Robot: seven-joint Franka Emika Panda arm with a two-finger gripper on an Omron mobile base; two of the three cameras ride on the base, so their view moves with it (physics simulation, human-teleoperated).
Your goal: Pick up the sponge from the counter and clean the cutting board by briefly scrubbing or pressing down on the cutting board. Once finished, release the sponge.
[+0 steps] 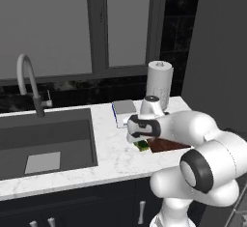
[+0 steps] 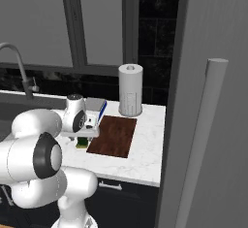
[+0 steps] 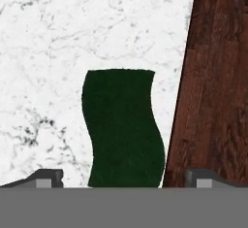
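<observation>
White marble worktop (image 1: 113,161) with faint grey veins carries everything here, and the cutting board (image 2: 112,135) serves as the landmark: a flat, dark reddish-brown wooden slab with visible grain, lying on the worktop's end away from the sink.

Just beside the board's sink-side long edge lies the sponge (image 3: 123,127). In the hand view its dark green scrub layer faces up, with wavy sides, and it rests flat on the marble, very close to the board's edge; whether the two actually touch cannot be told. From the base views a sliver of its yellow-green body peeks out under the robot's hand, near the board's front corner.

Directly above the sponge hovers the pincer (image 3: 123,178), pointing down. Its two dark fingertips (image 3: 46,177) stand wide apart, one over bare marble on the sponge's far side from the board, the other over the board's edge, with the sponge between them and nothing clamped.

Behind the board, toward the wall, stands an upright paper towel roll (image 2: 131,90). Behind the board's sink-side rear corner sits a grey, white and blue box. Further from the board, past the sponge, the dark grey sink (image 1: 46,141) is sunk into the worktop, with a curved faucet (image 1: 28,81) behind it.
</observation>
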